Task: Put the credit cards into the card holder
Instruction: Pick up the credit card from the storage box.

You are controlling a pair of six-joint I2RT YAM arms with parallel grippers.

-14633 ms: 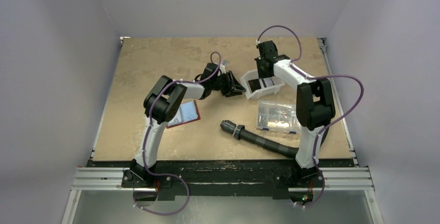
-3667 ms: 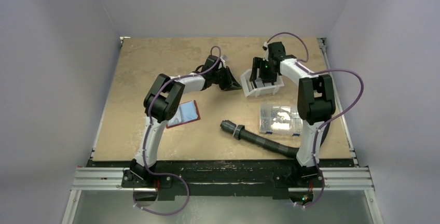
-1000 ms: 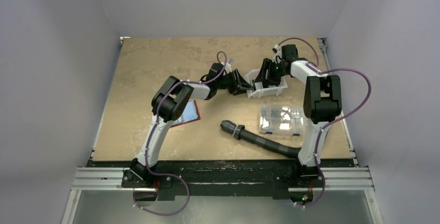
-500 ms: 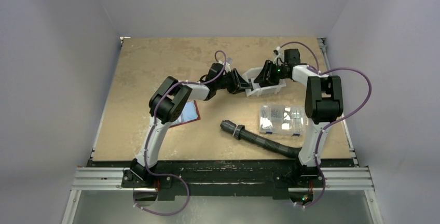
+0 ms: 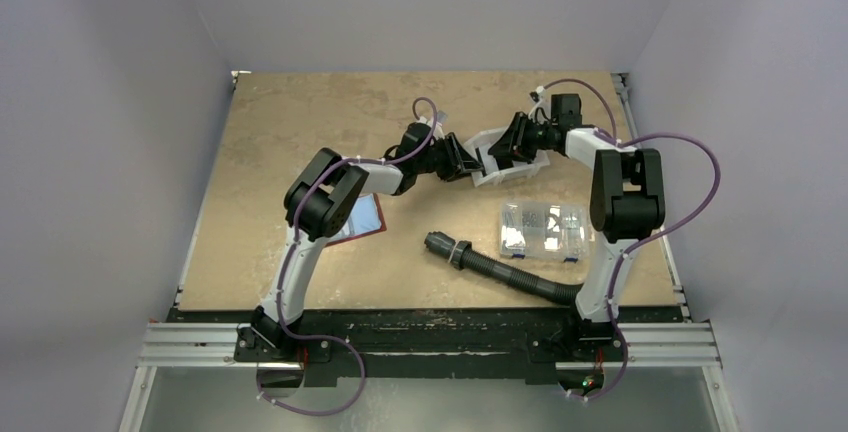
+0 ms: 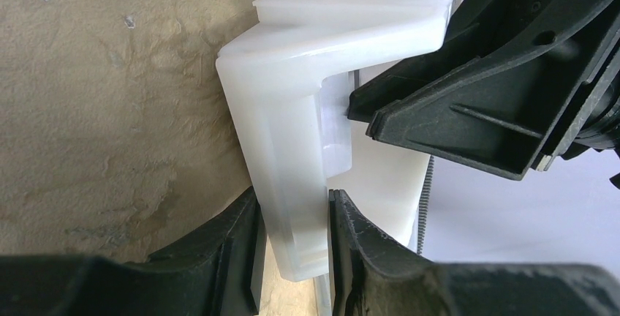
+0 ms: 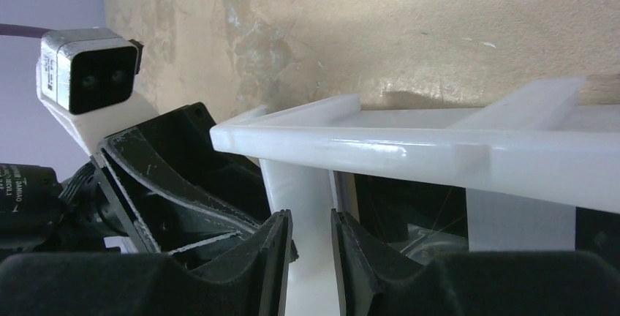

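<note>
White tray (image 6: 292, 111) x1, end effectors (image 6: 291, 210) (image 7: 308, 221) x2 on walls, card holder (image 5: 362, 220) x1

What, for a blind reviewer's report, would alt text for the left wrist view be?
The left gripper, at the bottom edge, clamps a wall of the white tray between its black jaws. The right gripper meets the tray from the upper right; tan table lies to the left.
</note>
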